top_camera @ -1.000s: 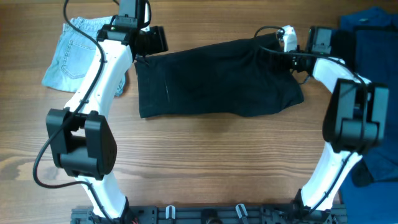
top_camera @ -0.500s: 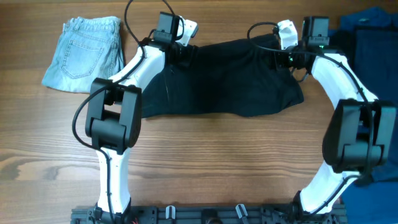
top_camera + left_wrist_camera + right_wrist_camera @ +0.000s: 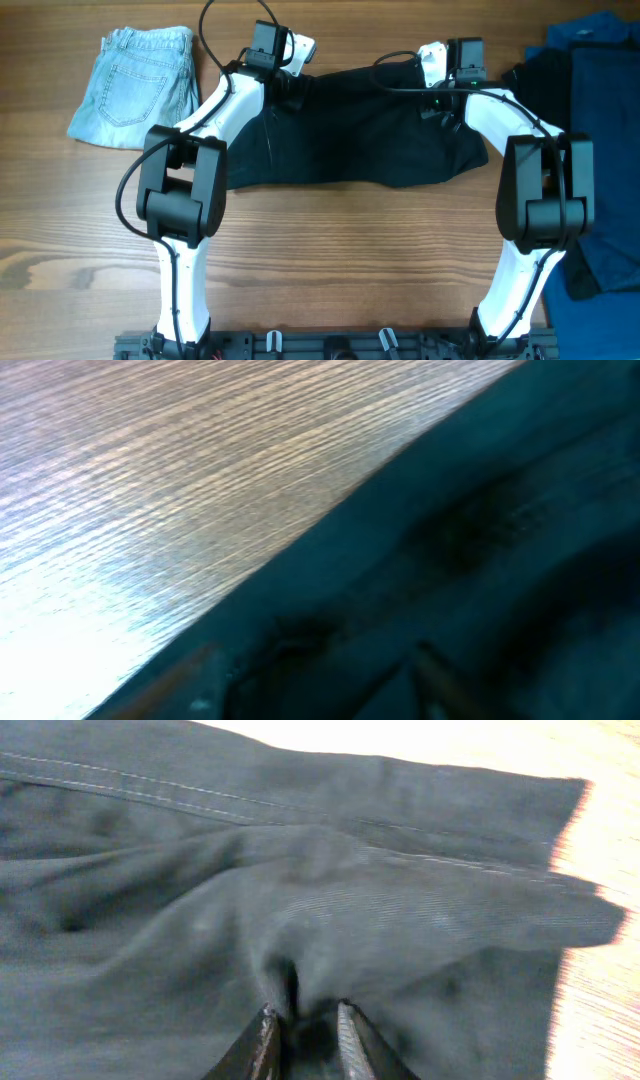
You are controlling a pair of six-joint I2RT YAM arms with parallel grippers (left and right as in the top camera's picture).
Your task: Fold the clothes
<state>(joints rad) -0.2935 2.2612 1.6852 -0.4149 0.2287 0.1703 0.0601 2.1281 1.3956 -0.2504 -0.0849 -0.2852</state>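
Note:
Black shorts (image 3: 350,130) lie spread across the far middle of the wooden table. My left gripper (image 3: 289,87) is at their far left edge. In the left wrist view its fingers (image 3: 315,665) show dimly, spread apart, pressed close over the dark cloth (image 3: 480,560). My right gripper (image 3: 437,97) is at the far right part of the shorts. In the right wrist view its fingers (image 3: 302,1032) are pinched on a raised fold of the cloth (image 3: 300,890).
Folded light-blue denim shorts (image 3: 135,85) lie at the far left. A heap of dark blue clothes (image 3: 600,60) lies along the right edge, reaching down to the front right (image 3: 610,260). Bare wood (image 3: 340,260) fills the front of the table.
My left gripper has swung from the shorts' far left corner rightward onto their far edge. My right gripper has stayed in much the same place and closed on the cloth.

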